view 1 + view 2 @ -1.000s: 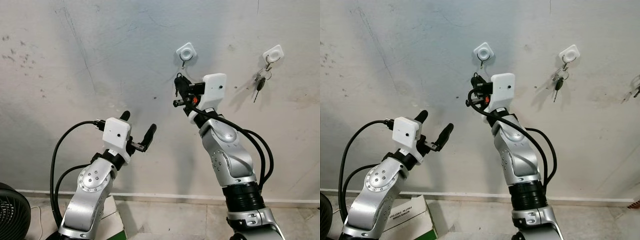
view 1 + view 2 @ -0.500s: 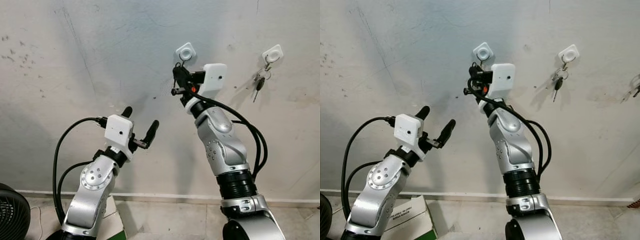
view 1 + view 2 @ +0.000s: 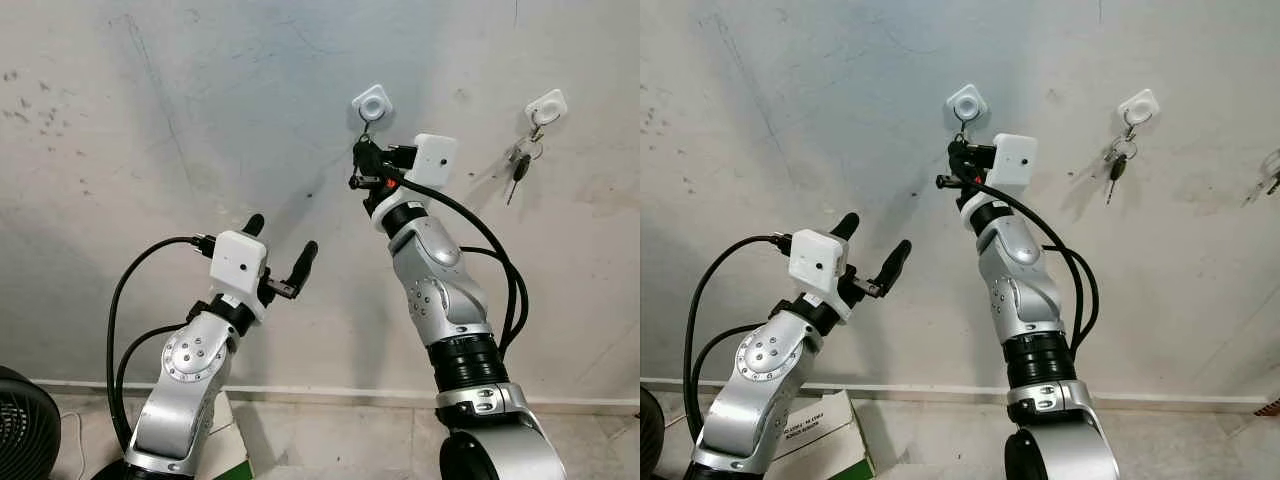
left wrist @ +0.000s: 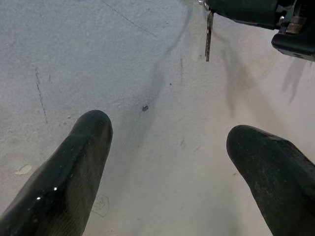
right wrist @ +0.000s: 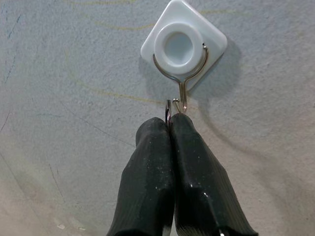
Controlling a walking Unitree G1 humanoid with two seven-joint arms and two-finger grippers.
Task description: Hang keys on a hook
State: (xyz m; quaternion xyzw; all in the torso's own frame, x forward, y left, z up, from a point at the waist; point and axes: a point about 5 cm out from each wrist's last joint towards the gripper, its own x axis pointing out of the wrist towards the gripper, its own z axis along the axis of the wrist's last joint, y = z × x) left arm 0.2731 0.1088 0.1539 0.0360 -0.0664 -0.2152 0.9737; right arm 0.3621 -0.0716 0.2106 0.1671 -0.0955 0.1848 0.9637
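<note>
A white square wall hook (image 3: 370, 102) with a wire loop (image 5: 183, 101) is fixed to the grey wall. My right gripper (image 3: 361, 160) is raised just below it, shut on a key ring (image 5: 168, 109). The ring's top pokes out between the fingertips, right beside the tip of the wire loop. A key (image 4: 209, 37) hangs down under that gripper. My left gripper (image 3: 278, 245) is lower and to the left, open and holding nothing, its fingers (image 4: 83, 162) pointing at the bare wall.
A second white hook (image 3: 546, 104) to the right carries a bunch of keys (image 3: 518, 162). More keys hang at the far right edge (image 3: 1270, 178). On the floor below sit a black fan (image 3: 22, 425) and a cardboard box (image 3: 820, 425).
My right gripper has shifted slightly sideways with the key ring, just under the hook's wire loop. The left arm lifted slightly.
</note>
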